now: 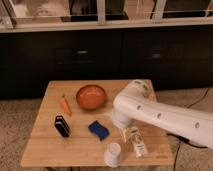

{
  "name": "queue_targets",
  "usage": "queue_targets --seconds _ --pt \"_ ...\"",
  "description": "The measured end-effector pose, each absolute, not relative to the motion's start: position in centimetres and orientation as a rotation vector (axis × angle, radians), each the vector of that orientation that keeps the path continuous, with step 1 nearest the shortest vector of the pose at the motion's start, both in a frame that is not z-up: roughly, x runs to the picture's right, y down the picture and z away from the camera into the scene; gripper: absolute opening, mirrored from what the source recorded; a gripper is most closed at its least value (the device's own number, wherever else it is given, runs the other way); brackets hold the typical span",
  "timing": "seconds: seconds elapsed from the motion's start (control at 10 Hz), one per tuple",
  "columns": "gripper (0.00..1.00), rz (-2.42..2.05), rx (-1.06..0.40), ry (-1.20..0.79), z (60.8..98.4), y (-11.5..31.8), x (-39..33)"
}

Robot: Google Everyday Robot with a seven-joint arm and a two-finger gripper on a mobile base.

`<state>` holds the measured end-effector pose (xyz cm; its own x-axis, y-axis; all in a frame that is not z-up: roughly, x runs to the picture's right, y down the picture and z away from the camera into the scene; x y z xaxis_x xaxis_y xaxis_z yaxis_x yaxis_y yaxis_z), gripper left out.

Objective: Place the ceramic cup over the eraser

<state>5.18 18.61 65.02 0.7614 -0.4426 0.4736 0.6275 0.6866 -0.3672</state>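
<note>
The ceramic cup [113, 154] is small, white and tapered, and stands upside down near the table's front edge. The eraser [62, 126] is a black block on the left part of the table, well apart from the cup. My white arm reaches in from the right, and my gripper [116, 121] at its end hangs over the table's middle, just right of a blue sponge [98, 130] and behind the cup. The gripper holds nothing that I can see, and the arm's housing hides most of it.
An orange bowl [91, 96] sits at the back middle of the wooden table [50, 150], with a carrot [65, 105] to its left. A white tube with a printed label [136, 142] lies right of the cup. Dark cabinets stand behind the table.
</note>
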Motion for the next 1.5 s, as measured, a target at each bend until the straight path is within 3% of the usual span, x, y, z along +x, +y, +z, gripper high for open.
queue_targets --seconds 0.9,1.5 --pt "0.8 -0.652 -0.588 -0.411 63.9 25.0 5.6" --pt "0.8 -0.708 -0.558 -0.427 66.2 28.7 3.9"
